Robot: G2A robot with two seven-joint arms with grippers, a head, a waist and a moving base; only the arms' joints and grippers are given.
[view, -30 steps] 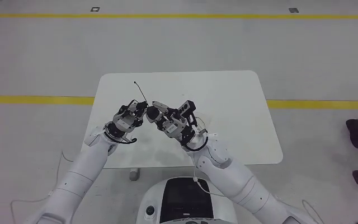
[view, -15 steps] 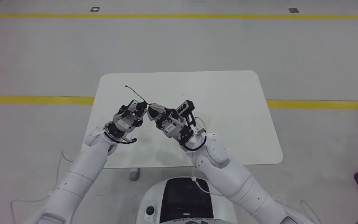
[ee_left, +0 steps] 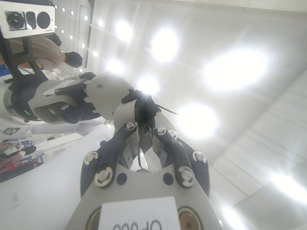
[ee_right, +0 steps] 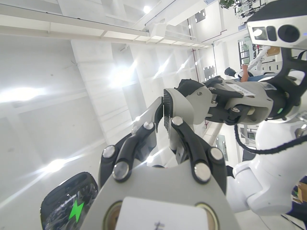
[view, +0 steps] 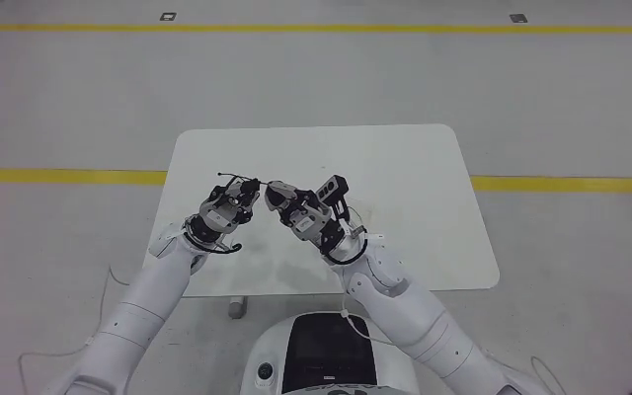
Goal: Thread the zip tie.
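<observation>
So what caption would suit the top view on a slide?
Above a white rounded table, the left gripper pinches a thin black plastic zip tie, the right gripper close beside.

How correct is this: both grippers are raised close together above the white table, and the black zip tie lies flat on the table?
One point is wrong. The zip tie does not lie on the table: the left gripper is shut on it, as the left wrist view shows. The rest stands: it is black, and the left gripper and right gripper are raised close together above the white table.
</observation>
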